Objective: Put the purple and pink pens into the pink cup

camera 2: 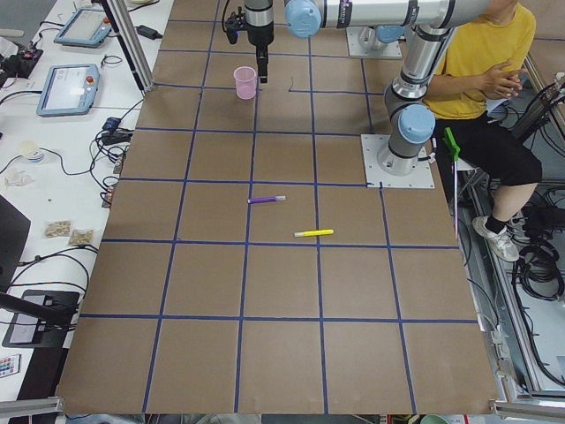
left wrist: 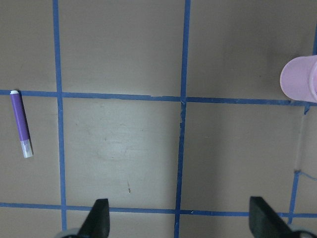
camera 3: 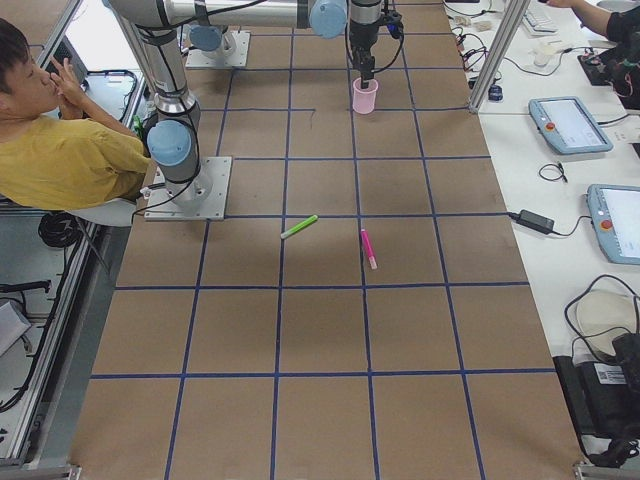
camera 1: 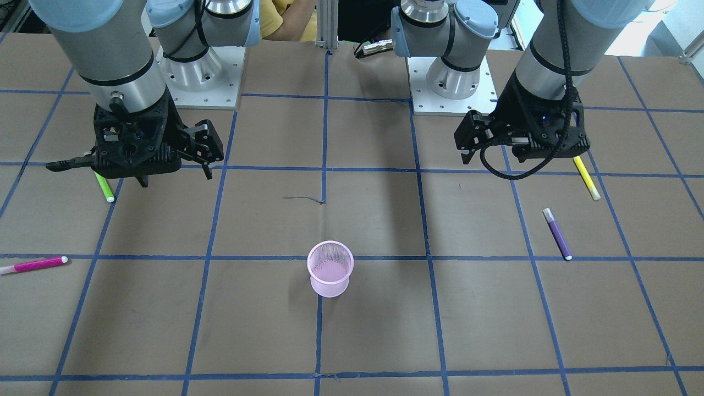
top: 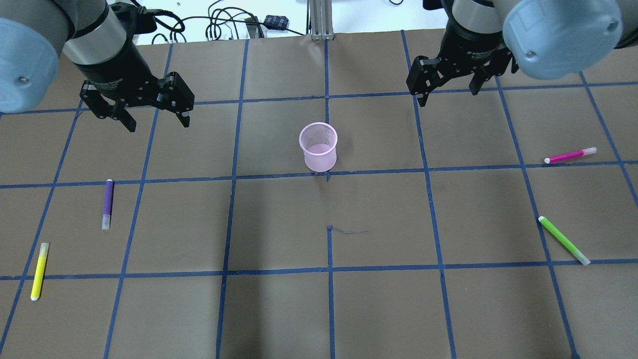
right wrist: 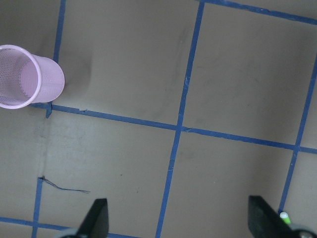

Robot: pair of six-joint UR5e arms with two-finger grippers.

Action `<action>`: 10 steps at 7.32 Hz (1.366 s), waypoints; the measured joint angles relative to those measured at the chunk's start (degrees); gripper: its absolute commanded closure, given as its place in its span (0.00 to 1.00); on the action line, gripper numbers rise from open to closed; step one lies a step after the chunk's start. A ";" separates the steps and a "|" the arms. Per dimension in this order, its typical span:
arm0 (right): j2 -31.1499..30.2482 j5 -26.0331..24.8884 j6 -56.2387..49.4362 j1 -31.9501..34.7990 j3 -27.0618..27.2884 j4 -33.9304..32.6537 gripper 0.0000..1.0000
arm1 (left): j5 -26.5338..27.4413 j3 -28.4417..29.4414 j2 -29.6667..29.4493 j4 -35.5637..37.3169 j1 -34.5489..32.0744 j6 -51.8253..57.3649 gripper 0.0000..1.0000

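I go across the overhead view from its left side to its right; the table (top: pixel 279 309) is covered in brown paper with blue tape lines (top: pixel 224 219) that make a grid; at the far left a yellow pen (top: pixel 39 270) lies flat near the edge; just beside it, one square further in, I see the purple pen (top: pixel 107 203), also flat, with its pale cap toward the robot; above and beyond it my left gripper (top: pixel 156 122) hangs over the table with the fingers spread wide and nothing between them, and its wrist camera confirms this, with the purple pen (left wrist: pixel 21 124) far at the left of that view; in the middle stands the pink cup (top: pixel 318 146), upright, mesh walls, its mouth open upward and no pen inside, its base on a tape line; the right gripper (top: pixel 447 97) hovers beyond the cup on the right, also wide open and holding nothing; the pink pen (top: pixel 569 156) lies flat well apart from the cup, near the right edge; the green pen (top: pixel 563 240) lies nearer the robot, slanted, below the pink one
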 measured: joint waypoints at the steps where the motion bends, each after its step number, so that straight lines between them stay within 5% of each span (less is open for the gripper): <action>1: -0.01 -0.05 0.02 0.06 0.00 0.02 0.00 | 0.09 0.10 0.12 -0.04 -0.01 0.00 0.00; 7: -0.08 -0.06 -8.43 -2.34 0.19 -0.04 0.00 | -0.31 0.32 0.98 -0.07 -0.01 -0.12 0.00; 10: -0.43 0.70 -35.80 -12.43 0.44 4.18 0.00 | -0.20 0.31 0.89 -0.07 -0.01 -0.16 0.00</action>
